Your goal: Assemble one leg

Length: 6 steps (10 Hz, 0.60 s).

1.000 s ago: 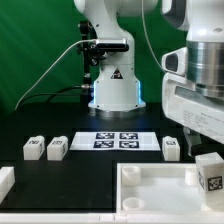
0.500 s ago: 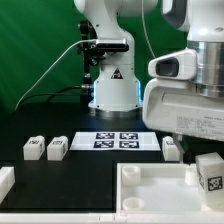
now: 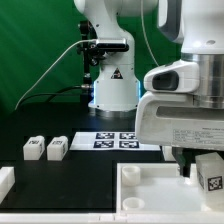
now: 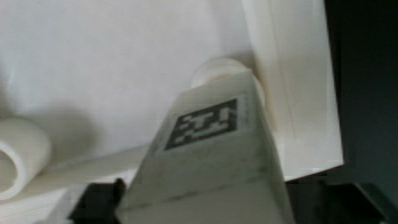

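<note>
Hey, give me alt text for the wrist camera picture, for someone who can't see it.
A white leg with a black square tag sits between the pincer's open fingers, its tip beside the raised rim of a white tray. Black table shows beyond that rim.

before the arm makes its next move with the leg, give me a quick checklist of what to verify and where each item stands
1. Leg held in the end effector: not yet. In the wrist view the fingers stand open on both sides of it.
2. Leg over the tray: ok. Its tip is above the white surface, near the tray's edge.
3. Tip lined up with a hole: cannot tell. One shows at the tip in the wrist view, partly hidden by the leg.
4. Spare legs out of the way: cannot tell. Two lie at the exterior view's left, well apart from the arm, but a third is partly hidden behind it.
</note>
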Each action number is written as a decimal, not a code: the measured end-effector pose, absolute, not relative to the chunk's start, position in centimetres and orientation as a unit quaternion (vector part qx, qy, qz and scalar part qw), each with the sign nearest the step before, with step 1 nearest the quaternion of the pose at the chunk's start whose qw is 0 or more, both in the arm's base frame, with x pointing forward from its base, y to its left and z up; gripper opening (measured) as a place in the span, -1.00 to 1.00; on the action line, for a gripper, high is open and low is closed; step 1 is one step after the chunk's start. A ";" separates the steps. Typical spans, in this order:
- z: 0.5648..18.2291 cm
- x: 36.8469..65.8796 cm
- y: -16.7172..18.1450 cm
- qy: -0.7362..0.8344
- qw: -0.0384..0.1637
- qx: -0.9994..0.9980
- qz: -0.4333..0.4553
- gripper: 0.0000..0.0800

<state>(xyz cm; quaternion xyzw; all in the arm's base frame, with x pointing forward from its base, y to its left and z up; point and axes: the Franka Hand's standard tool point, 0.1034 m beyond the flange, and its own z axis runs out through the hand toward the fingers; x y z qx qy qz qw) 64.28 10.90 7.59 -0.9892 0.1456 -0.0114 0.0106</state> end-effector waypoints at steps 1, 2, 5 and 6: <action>7.6 64.3 11.0 0.193 0.013 -0.981 -0.010 0.00; 7.5 64.2 10.9 0.237 0.013 -0.971 -0.009 -0.27; 7.4 64.0 10.8 0.388 0.017 -0.922 -0.001 -0.27; 7.3 63.8 11.1 0.484 0.018 -0.875 0.006 -0.27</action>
